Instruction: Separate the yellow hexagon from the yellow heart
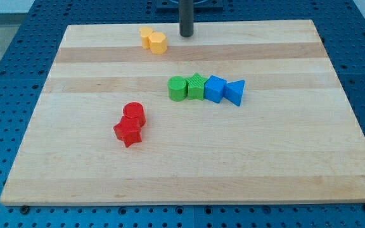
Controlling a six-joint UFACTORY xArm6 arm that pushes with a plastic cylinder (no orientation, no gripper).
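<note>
Two yellow blocks sit touching near the view's top, left of centre. The left one (pixel 146 36) looks like the yellow heart and the right one (pixel 158 43) like the yellow hexagon, though the shapes are hard to make out. My tip (pixel 186 35) rests on the wooden board a short way to the right of the yellow pair, apart from both.
A row of touching blocks lies mid-board: a green cylinder (pixel 177 88), a green star (pixel 196 87), a blue cube-like block (pixel 215 88) and a blue triangle (pixel 235 92). A red cylinder (pixel 134 114) and a red star (pixel 128 132) touch lower left. The wooden board (pixel 284 158) lies on a blue pegboard.
</note>
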